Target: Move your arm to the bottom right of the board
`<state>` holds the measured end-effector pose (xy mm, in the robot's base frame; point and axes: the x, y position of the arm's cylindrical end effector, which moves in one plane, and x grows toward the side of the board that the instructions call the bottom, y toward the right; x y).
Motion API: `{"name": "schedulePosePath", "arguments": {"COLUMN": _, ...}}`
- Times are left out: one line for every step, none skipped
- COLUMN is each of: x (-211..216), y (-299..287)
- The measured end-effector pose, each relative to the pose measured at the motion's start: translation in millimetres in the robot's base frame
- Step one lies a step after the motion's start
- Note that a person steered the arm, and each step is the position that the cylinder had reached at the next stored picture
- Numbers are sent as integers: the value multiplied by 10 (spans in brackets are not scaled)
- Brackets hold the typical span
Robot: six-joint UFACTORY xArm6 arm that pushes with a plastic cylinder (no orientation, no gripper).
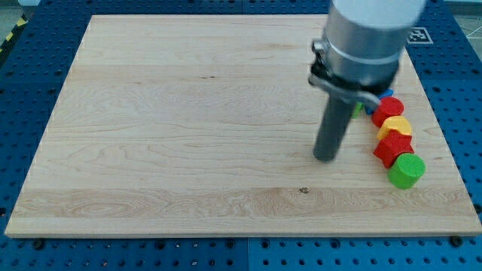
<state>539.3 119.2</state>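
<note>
My tip [325,157] rests on the wooden board [188,135] right of the middle, in the lower half. The dark rod rises from it to the grey arm body [365,38] at the view's top right. A column of blocks lies to the tip's right near the board's right edge: a red block [389,108], a yellow block [395,126], a red star-like block [393,147] and a green cylinder [407,171]. The tip touches none of them. A blue block [386,93] and a green block [358,108] peek out from behind the arm.
The board sits on a blue perforated table [30,68]. A white marker tag [418,35] lies past the board's top right corner. The board's bottom right corner [463,226] lies below and right of the green cylinder.
</note>
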Motion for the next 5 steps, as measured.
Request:
{"name": "schedulePosePath", "arguments": {"x": 615, "y": 476}}
{"name": "schedulePosePath", "arguments": {"x": 789, "y": 1151}}
{"name": "schedulePosePath", "arguments": {"x": 633, "y": 1329}}
{"name": "schedulePosePath", "arguments": {"x": 375, "y": 1337}}
{"name": "schedulePosePath", "arguments": {"x": 293, "y": 1380}}
